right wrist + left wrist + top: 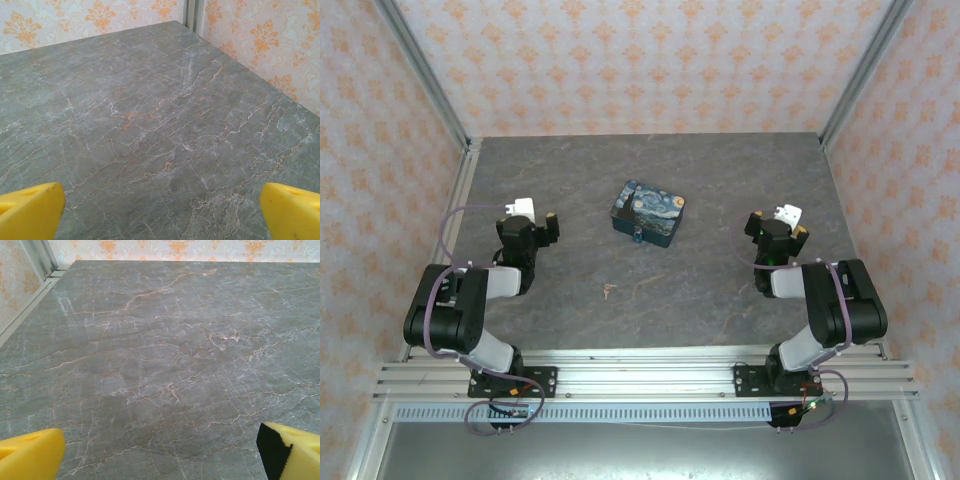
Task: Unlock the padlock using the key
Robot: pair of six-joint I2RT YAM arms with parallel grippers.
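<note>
A night-sky-printed box [648,212] sat on the grey worktop [710,295]. The padlock [638,238] showed as a small greyish speck at the box's near edge, too small to tell whether it was locked. The key [609,290] lay flat on the worktop, on the arms' side of the box and slightly to its left, apart from the padlock. The left gripper [535,216] stood well left of the box, its fingers [30,457] spread wide over bare stone. The right gripper [777,224] stood well right of the box, likewise spread wide. Both were well apart from the key and padlock.
</note>
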